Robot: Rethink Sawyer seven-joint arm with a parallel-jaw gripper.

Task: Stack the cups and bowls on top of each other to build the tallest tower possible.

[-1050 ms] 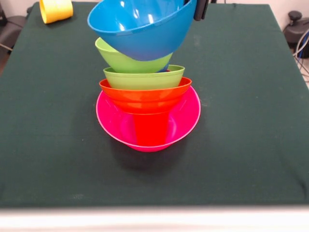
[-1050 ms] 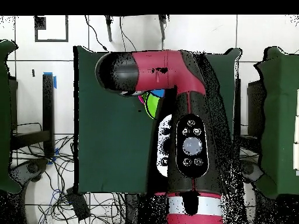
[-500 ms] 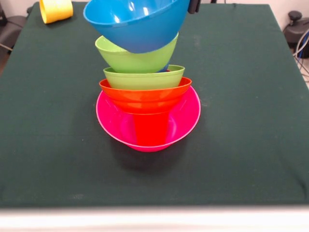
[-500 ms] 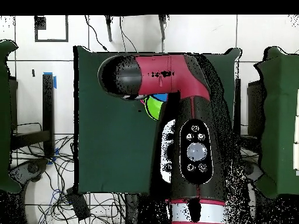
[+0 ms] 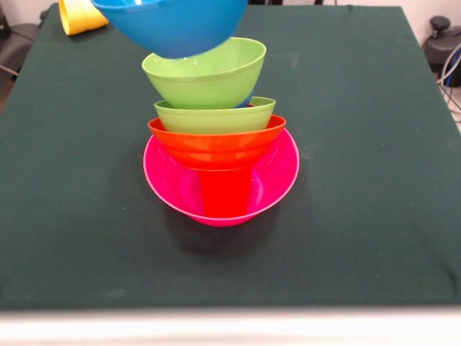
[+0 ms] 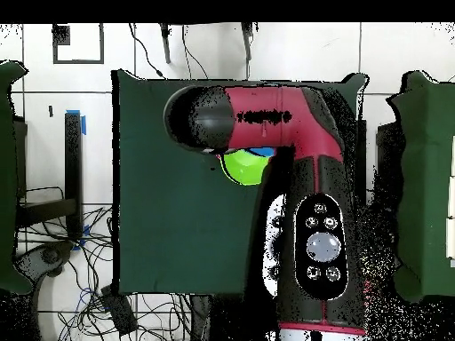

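Yellow cup (image 5: pixel 81 14): far left at the back corner of the bench (image 5: pixel 374 180), lying on its side, well apart from everything else.

Light blue bowl (image 5: pixel 173 21): up at the top edge of the front view, lifted clear above the pile and tilted, its rim cut off by the frame. It hangs over the left part of the upper green bowl's rim; whether the two touch cannot be told.

Tower (image 5: pixel 220 155): standing at the middle of the bench, a touch left of centre.

Pink bowl (image 5: pixel 277 180): the widest piece, sitting on the green cloth as the base.

Red cup (image 5: pixel 225 194): showing over the pink bowl's near rim, upright in the middle of the pink bowl, under the orange bowl.

Orange bowl (image 5: pixel 216 144): resting over the red cup, rim roughly level.

Lower green bowl (image 5: pixel 215 117): nested in the orange bowl, only its upper band showing.

Upper green bowl (image 5: pixel 205 76): on top of that, riding high and tilted, its right rim higher than its left. A sliver of dark blue peeks out beneath its right side.

Arm (image 6: pixel 293 178): in the overhead view it covers most of the pile, with patches of lime green and blue visible beside it.

Gripper: it clasps the light blue bowl.
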